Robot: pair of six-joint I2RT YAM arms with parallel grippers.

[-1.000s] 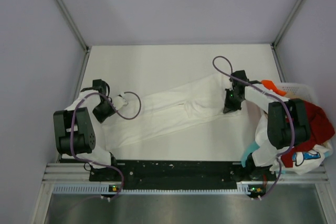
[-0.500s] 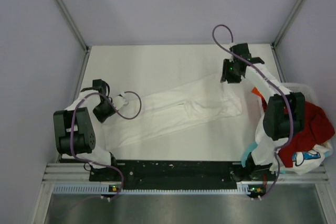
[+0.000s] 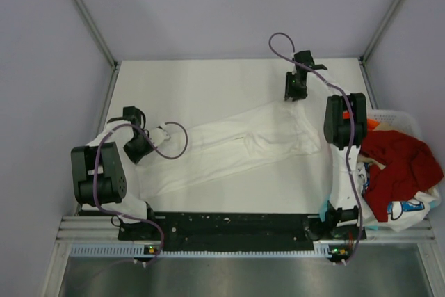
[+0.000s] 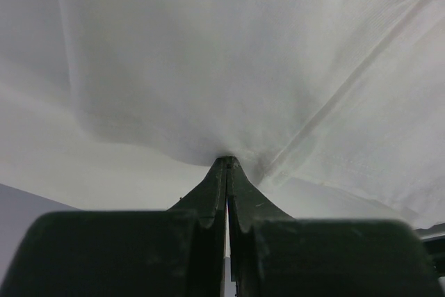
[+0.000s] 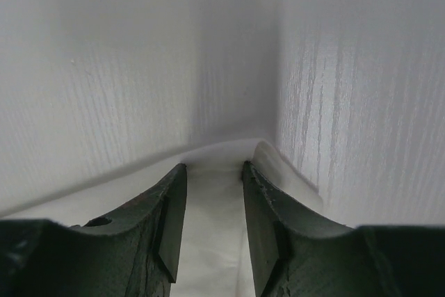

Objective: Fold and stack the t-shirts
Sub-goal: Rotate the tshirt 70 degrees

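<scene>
Left jaws: clenched on the left end of the white t-shirt (image 3: 236, 145), with cloth bunched at the tips. The t-shirt lies stretched across the centre of the desk (image 3: 208, 88). Right jaws: released, grasping nothing, near the t-shirt's far-right corner. A red t-shirt (image 3: 400, 168) lies in the basket (image 3: 396, 114) at far right.

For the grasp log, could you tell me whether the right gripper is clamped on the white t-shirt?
No, the right gripper stands open in its wrist view, fingers apart, none of the white t-shirt pinched between them.
</scene>
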